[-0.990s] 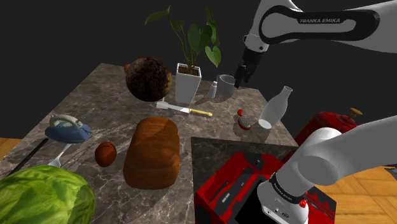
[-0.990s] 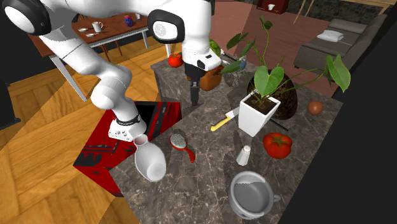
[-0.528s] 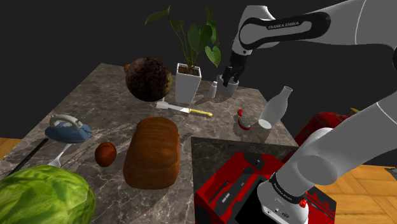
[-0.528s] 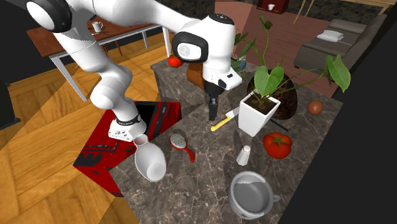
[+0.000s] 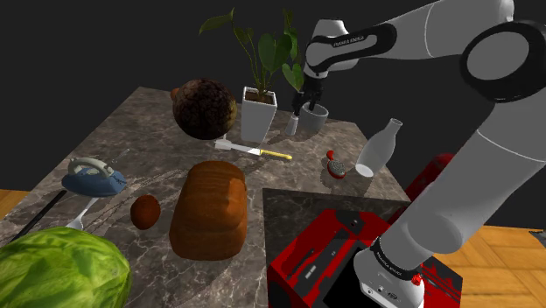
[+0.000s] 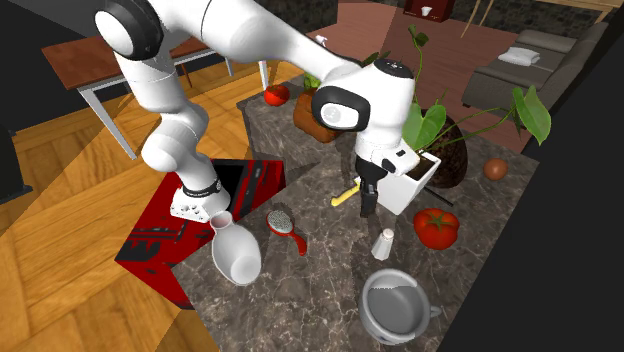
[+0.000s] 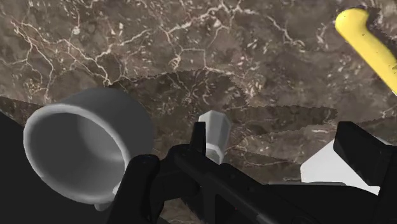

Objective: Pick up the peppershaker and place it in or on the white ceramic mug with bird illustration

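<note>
The pepper shaker [image 5: 294, 122] [image 6: 383, 243] [image 7: 215, 135] is a small whitish bottle standing upright on the dark marble top. Close beside it stands the plain pale-grey mug [image 5: 315, 116] [image 6: 395, 303] [image 7: 83, 149], with no picture visible on it. My black gripper [image 5: 303, 103] [image 6: 366, 206] [image 7: 254, 167] hangs open just above the marble, between the white plant pot and the shaker. In the wrist view the shaker stands ahead of the fingers, between their lines, untouched.
A white plant pot [image 5: 259, 114] [image 6: 405, 182] stands right by the gripper, and a yellow-handled knife [image 5: 262, 153] [image 6: 347, 192] lies near. A tomato [image 6: 436, 227], white bottle [image 5: 378, 149], red brush [image 5: 334, 164], bread loaf [image 5: 210, 210] and cabbage [image 5: 61, 271] share the top.
The arm has swung across the table toward the plant pot and come down, bringing the gripper close above the shaker and mug. Nothing on the table has moved.
</note>
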Controlling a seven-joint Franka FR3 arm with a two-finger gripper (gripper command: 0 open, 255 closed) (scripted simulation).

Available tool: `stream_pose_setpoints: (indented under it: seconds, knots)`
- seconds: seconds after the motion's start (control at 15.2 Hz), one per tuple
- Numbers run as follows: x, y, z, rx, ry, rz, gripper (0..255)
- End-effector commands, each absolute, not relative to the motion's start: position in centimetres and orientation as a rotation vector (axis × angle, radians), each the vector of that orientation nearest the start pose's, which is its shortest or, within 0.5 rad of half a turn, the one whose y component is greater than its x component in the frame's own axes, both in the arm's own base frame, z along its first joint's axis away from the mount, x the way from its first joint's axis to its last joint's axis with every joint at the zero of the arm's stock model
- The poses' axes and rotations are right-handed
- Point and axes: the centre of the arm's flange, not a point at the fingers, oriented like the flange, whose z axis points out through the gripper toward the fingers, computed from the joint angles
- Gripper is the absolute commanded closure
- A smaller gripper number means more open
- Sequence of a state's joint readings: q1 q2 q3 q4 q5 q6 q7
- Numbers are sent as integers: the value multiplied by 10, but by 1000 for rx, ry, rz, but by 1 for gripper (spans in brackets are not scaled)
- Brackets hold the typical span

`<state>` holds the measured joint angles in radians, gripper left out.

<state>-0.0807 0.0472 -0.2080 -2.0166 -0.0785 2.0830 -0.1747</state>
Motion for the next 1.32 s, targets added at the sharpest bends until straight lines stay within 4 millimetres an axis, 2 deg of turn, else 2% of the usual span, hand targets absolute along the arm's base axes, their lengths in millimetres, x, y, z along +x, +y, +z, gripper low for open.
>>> stream_pose_setpoints:
  seconds: [0.0, 0.33, 0.86, 1.25]
  knots:
    - [559, -177, 417, -3225, 144, -8, 0]
    - [607, -210, 390, -3236, 200, -21, 0]
    - [610, -216, 349, -3236, 202, -21, 0]
    - [610, -216, 349, -3236, 202, -21, 0]
